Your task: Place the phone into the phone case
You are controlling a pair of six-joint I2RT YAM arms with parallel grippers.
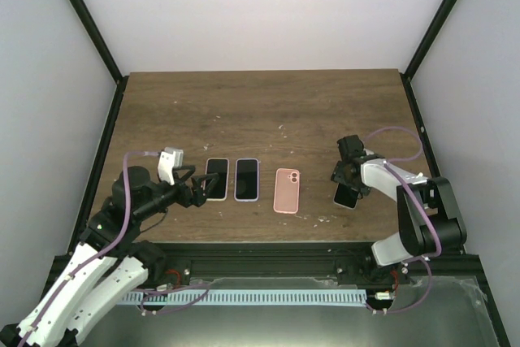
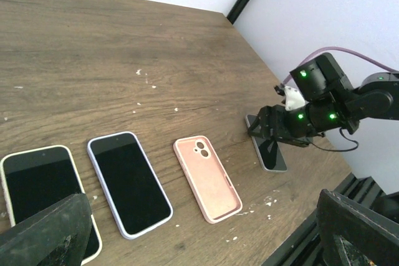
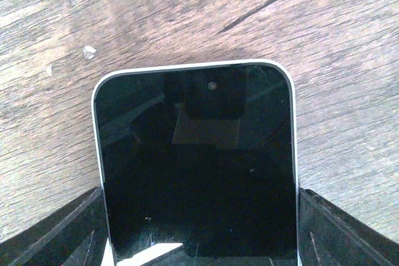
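Observation:
An empty pink phone case [image 1: 287, 190] lies open side up near the table's front edge; it also shows in the left wrist view [image 2: 207, 177]. A bare phone [image 1: 347, 196] with a dark screen and silver rim lies to its right, also seen from the left wrist [image 2: 269, 152]. My right gripper [image 1: 349, 178] sits over its far end, and in the right wrist view the phone [image 3: 196, 166] fills the space between my fingers [image 3: 56, 235], which press on both long edges. My left gripper [image 1: 197, 188] is open and empty, by the cream-cased phone.
A phone in a cream case [image 1: 216, 179] and a phone in a lavender case [image 1: 247, 179] lie side by side left of the pink case, screens up. Both show in the left wrist view [image 2: 47, 188] [image 2: 128, 182]. The table's front edge is close.

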